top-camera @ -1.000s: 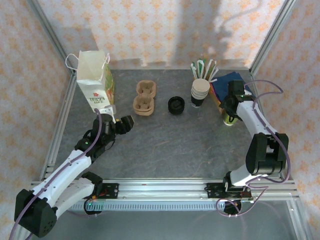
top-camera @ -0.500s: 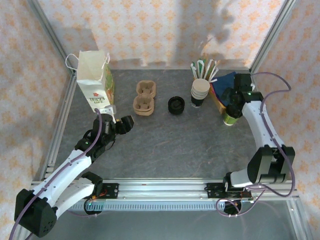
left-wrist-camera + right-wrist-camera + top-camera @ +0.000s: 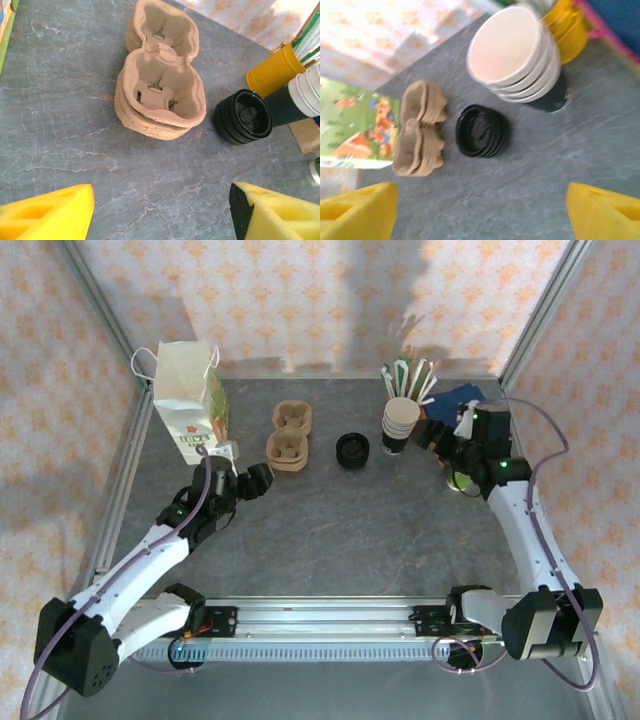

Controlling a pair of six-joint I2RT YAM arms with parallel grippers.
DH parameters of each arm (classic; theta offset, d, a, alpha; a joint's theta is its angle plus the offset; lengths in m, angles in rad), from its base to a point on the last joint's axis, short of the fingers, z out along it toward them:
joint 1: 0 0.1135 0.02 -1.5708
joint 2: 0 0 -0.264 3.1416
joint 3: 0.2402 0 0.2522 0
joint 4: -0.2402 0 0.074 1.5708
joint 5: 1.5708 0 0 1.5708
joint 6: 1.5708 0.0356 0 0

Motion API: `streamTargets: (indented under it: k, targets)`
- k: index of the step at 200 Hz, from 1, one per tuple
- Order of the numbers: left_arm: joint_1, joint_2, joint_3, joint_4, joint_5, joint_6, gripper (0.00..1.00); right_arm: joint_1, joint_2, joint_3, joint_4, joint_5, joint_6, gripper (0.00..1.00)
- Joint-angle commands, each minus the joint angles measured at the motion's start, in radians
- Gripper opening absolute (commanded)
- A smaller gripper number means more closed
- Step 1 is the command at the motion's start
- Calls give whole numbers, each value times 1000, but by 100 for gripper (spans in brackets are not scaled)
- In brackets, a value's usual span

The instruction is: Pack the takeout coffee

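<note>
The single lidded takeout coffee cup is mostly hidden under my right gripper. A tall nested stack of cream-rimmed cups (image 3: 400,422) (image 3: 512,47) stands at the back right. A stack of black lids (image 3: 352,450) (image 3: 243,116) (image 3: 482,131) lies left of it. The white paper bag (image 3: 188,405) stands upright at the back left. My left gripper (image 3: 250,480) (image 3: 160,202) is open and empty over bare table, short of the pulp carriers. My right gripper (image 3: 435,437) (image 3: 482,200) is open and empty, just right of the cup stack and facing the lids.
Stacked brown pulp cup carriers (image 3: 289,435) (image 3: 160,95) (image 3: 420,130) sit between the bag and the lids. A yellow holder of straws (image 3: 405,375) (image 3: 272,70) stands behind the cup stack. Blue napkins (image 3: 455,400) lie at the right. Metal frame rails edge the table.
My right arm has swung out and its gripper has moved left toward the cup stack. My left gripper has edged forward only slightly.
</note>
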Motion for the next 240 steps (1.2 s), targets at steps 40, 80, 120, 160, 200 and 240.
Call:
streamTargets:
  k: [40, 80, 120, 160, 200, 240]
  targets:
    - [16, 211, 145, 41, -20, -103, 70, 279, 32, -141, 413, -74, 20, 85]
    - [42, 369, 215, 77, 16, -184, 62, 413, 189, -98, 508, -23, -52, 84]
    - [58, 456, 250, 111, 29, -244, 57, 475, 266, -180, 686, 82, -29, 84]
    - [65, 512, 278, 131, 20, -273, 53, 530, 323, -249, 791, 200, -82, 83]
    - [67, 552, 299, 126, -25, -301, 51, 545, 330, -309, 857, 243, -76, 83]
    - [71, 585, 312, 133, -41, -320, 51, 545, 325, -323, 872, 284, -63, 83]
